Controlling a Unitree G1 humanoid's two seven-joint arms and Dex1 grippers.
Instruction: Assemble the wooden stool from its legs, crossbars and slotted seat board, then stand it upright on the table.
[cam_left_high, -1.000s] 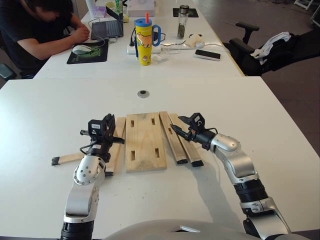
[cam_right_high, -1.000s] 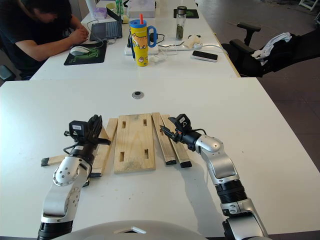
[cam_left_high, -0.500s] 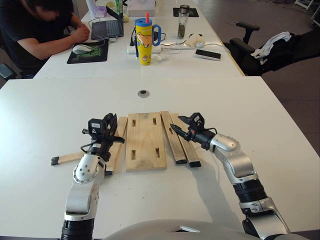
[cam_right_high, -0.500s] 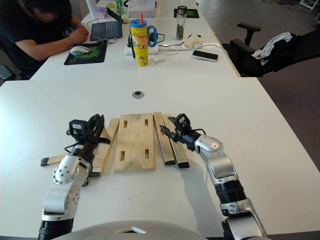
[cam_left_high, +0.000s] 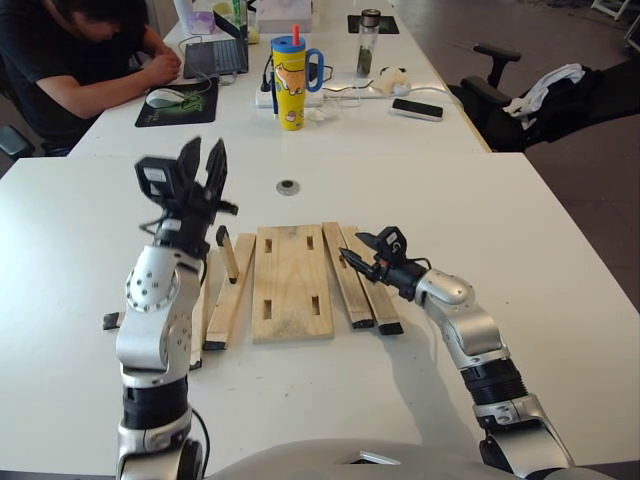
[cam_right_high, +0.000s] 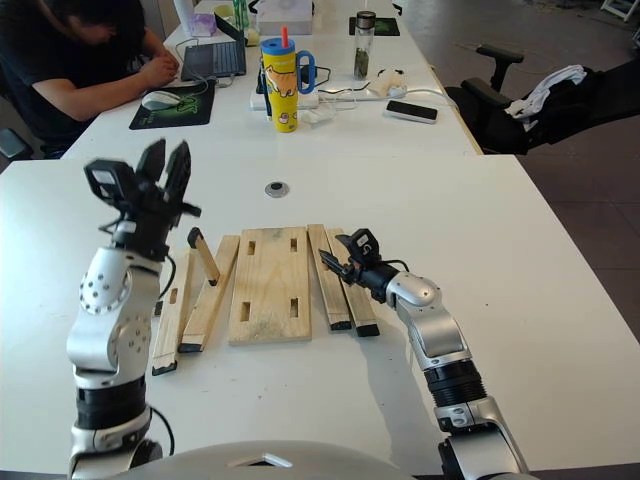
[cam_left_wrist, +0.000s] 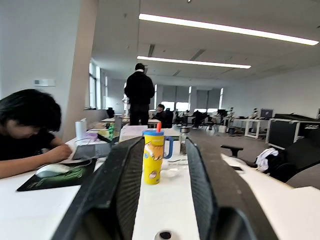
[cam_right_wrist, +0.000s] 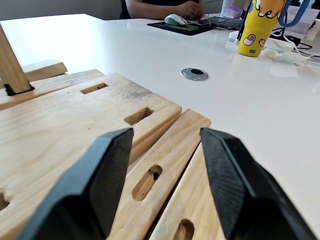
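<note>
**Stool parts flat on the surface, left arm raised, right arm low by the slotted bars**

The seat board (cam_left_high: 291, 283) lies flat in the middle of the white surface (cam_left_high: 500, 220), its four slots facing up. Nothing is assembled yet.

Touching its right edge are two slotted bars (cam_left_high: 358, 280), side by side and fanning slightly away from the board.

Just left of the board lies a long plank (cam_left_high: 232, 295), angled a little. A short piece (cam_left_high: 229, 254) with a dark end rests tilted on the plank's far end. Farther left is a thinner bar (cam_left_high: 197, 312), and a dark-tipped end of another part (cam_left_high: 110, 321) shows beside the left arm.

The right end effector (cam_left_high: 353, 247) sits low over the far ends of the slotted bars. Its fingers are spread wide and hold nothing.

The left end effector (cam_left_high: 205, 150) is lifted well above the parts, pointing up and away. Its fingers are also parted and empty.

A round grommet (cam_left_high: 287, 187) sits in the surface beyond the board. On the next surface behind stand a yellow cup (cam_left_high: 290, 80) and a bottle (cam_left_high: 367, 42).
</note>
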